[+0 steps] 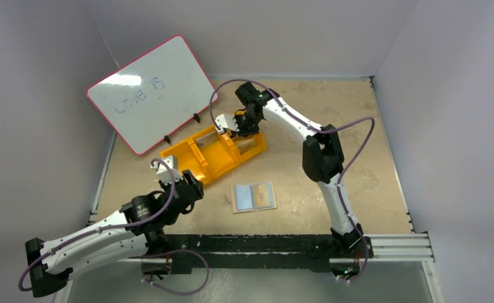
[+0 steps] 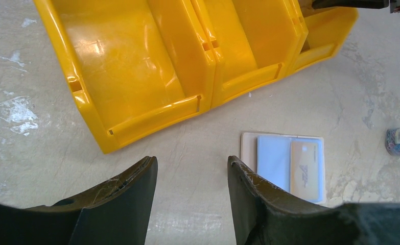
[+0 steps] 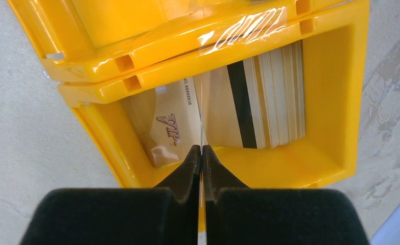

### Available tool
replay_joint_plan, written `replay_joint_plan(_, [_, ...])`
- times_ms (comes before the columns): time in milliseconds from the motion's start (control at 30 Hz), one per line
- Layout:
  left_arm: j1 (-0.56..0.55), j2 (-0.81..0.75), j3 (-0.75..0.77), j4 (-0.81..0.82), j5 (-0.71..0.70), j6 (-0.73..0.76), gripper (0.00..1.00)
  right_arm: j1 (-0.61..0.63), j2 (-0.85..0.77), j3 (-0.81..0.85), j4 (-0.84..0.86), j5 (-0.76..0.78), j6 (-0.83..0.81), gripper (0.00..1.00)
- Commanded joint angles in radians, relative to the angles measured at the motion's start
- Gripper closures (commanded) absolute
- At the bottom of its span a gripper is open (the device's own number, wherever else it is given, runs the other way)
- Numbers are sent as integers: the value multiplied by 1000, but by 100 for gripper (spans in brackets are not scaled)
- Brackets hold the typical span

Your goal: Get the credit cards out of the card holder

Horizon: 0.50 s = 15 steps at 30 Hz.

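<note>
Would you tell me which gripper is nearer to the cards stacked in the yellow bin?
Right. The right gripper hangs over the yellow bin, right at the stacked cards; the left gripper is outside the bin, by its opposite end.

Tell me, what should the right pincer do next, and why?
Probably open the right pincer and let the held card drop. It hangs edge-on above the bin compartment where a stack of cards already lies, so it looks ready to join them. A tan card sits in the holder.

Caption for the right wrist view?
Right fingers pinch a credit card edge-on over the yellow bin compartment holding stacked cards.
</note>
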Motion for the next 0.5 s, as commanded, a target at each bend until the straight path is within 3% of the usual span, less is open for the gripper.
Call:
replay_joint_plan(0, [-5,-5,34,5,-32,-10,47,12,12,60,-24,28,-28,100])
replay_joint_plan(467, [-5,-16,40,-7,-41,-10,47,42,47,95,-11,60,-62,93])
